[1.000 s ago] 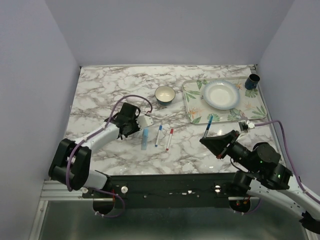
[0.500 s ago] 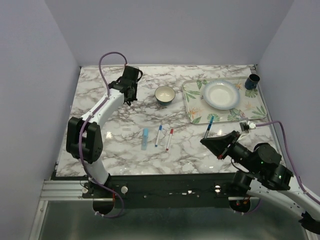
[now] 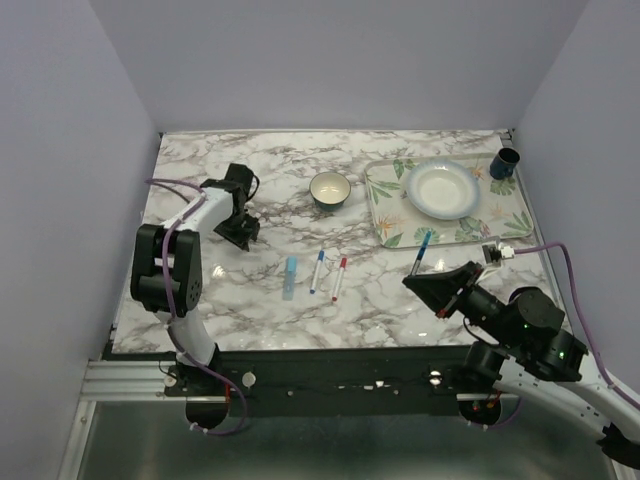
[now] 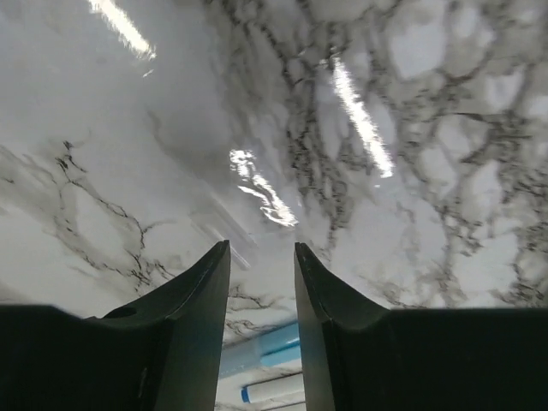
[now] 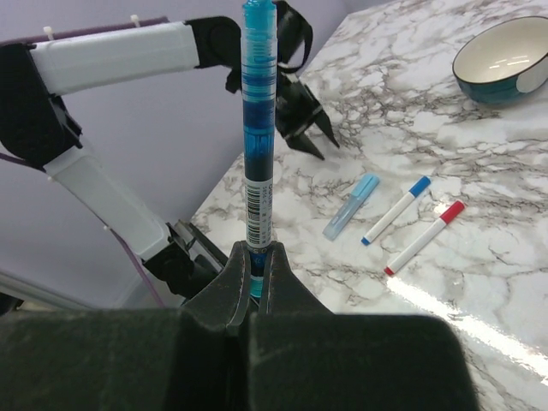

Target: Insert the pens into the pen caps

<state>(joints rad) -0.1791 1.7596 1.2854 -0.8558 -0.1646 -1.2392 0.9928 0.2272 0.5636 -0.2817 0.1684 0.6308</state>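
1. The right gripper (image 5: pixel 257 250) is clenched on the bottom end of a blue pen (image 5: pixel 258 128). The pen stands straight up.
2. The left gripper (image 4: pixel 261 246) is released, with nothing between its jaws. It hangs over the bare tabletop (image 3: pixel 270 160).
3. A light blue cap (image 3: pixel 290 277) lies flat on the tabletop. It looks like the cap for the blue pen.
4. In the top view the cap lies at about 4 o'clock from the left gripper and at 9 o'clock from the right gripper. Its long side runs from 12 to 6 o'clock.
5. The left gripper is nearer to the cap, so it looks like the one to pick it up.
6. A blue-ended pen (image 3: pixel 317 270) and a red-ended pen (image 3: pixel 339 279) lie just beside the cap, at its 3 o'clock.
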